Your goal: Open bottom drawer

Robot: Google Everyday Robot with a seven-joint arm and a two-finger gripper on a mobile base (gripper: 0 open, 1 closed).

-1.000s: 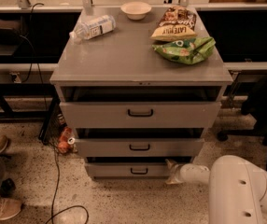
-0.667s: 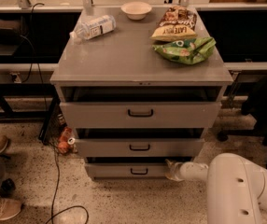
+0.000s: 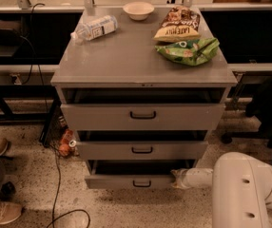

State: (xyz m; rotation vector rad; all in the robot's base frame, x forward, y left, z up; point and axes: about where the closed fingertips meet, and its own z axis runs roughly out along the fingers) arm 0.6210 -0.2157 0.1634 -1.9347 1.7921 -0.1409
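1. Gripper [image 3: 179,178] at the cabinet's lower right corner, pressed against the right end of the bottom drawer [image 3: 126,180]; whether the gripper is spread or closed cannot be told.
2. Behind it, the white arm [image 3: 243,194] runs off to the right of the cabinet, low over the floor, thickening into a large rounded segment.
3. The bottom drawer is the lowest of the cabinet's three. It stands out a little from the cabinet body, with a dark gap above its front. Its small black handle [image 3: 141,184] sits at the centre of the front, apart from the gripper.
4. The middle drawer [image 3: 174,150] and the top drawer [image 3: 183,117] above it also stand slightly out, each with a black handle at centre.
5. On the cabinet top [image 3: 126,56]: a green bag [image 3: 189,50] near the right front, a yellow chip bag [image 3: 178,25] just behind and touching it, a pale bowl [image 3: 138,10] at the back centre, and a plastic bottle [image 3: 94,27] lying on its side at the back left.
6. By the cabinet's lower left corner lie some small orange things [image 3: 65,145]. A black cable [image 3: 55,184] trails over the floor left of the cabinet, and a shoe [image 3: 3,213] shows further left.
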